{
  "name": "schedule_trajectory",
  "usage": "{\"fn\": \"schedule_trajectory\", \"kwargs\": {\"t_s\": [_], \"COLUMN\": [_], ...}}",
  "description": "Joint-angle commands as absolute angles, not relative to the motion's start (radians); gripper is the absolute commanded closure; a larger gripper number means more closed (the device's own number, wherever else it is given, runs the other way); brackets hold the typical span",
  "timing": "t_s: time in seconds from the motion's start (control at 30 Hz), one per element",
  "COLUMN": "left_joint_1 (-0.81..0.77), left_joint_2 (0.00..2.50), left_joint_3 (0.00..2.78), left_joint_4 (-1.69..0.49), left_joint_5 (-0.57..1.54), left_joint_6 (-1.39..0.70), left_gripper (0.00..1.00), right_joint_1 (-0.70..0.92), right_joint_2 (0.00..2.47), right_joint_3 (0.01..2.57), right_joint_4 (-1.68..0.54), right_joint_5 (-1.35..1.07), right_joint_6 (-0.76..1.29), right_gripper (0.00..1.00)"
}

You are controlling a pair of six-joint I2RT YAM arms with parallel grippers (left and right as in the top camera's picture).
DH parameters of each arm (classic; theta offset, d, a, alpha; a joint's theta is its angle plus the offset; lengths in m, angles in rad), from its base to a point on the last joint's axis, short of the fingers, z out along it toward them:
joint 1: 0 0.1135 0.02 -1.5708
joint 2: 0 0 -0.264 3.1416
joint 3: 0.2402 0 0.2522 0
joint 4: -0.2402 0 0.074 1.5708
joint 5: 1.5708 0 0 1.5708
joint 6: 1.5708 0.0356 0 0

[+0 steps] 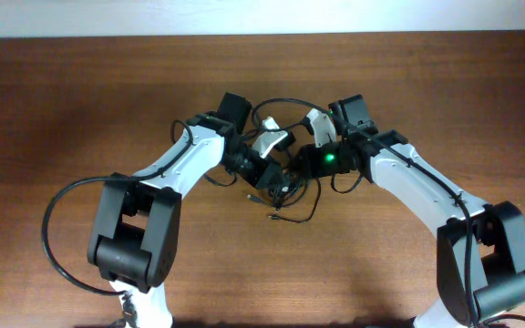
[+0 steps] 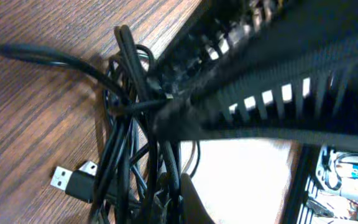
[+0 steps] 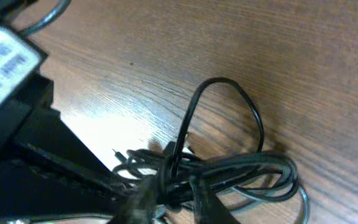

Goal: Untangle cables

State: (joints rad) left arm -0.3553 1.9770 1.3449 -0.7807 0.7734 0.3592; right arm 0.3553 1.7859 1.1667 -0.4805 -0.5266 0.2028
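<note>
The cables (image 1: pixel 285 196) are a tangle of thin black cords on the wooden table between my two arms. My left gripper (image 1: pixel 264 175) and right gripper (image 1: pixel 297 175) meet over them. In the left wrist view the bundle (image 2: pixel 126 143) runs down into my left gripper (image 2: pixel 173 202), which is shut on several strands. A black USB plug with a silvery end (image 2: pixel 67 180) lies beside it. In the right wrist view my right gripper (image 3: pixel 176 202) is closing on the knot of cords (image 3: pixel 241 171). One loop (image 3: pixel 225 93) stands up from the knot.
A thick black cable (image 1: pixel 53 228) loops from the left arm's base at the front left. The right arm's dark body (image 2: pixel 278 81) fills the upper right of the left wrist view. The left arm (image 3: pixel 30 149) crowds the right wrist view's left side.
</note>
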Motion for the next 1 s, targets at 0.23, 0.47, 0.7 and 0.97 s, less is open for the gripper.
{"fn": "schedule_trajectory", "kwargs": {"t_s": [0.23, 0.47, 0.7, 0.97], "left_joint_1": [-0.337, -0.309, -0.309, -0.309], "left_joint_2": [1.984, 1.984, 1.984, 1.984], "left_joint_3": [1.324, 1.324, 1.324, 1.324], "left_joint_4": [-0.772, -0.771, -0.768, -0.771], "left_joint_5": [0.665, 0.576, 0.421, 0.265], "left_joint_6": [0.276, 0.178, 0.044, -0.079], "left_gripper": [1.0, 1.0, 1.0, 1.0], "right_joint_1": [0.236, 0.175, 0.154, 0.17], "right_joint_2": [1.726, 1.726, 1.727, 1.729], "right_joint_3": [1.177, 1.177, 1.177, 1.176], "right_joint_4": [-0.439, -0.41, -0.425, -0.7], "right_joint_5": [-0.721, -0.977, -0.945, -0.592], "right_joint_6": [0.218, 0.218, 0.218, 0.217], "right_gripper": [0.96, 0.96, 0.96, 0.96]}}
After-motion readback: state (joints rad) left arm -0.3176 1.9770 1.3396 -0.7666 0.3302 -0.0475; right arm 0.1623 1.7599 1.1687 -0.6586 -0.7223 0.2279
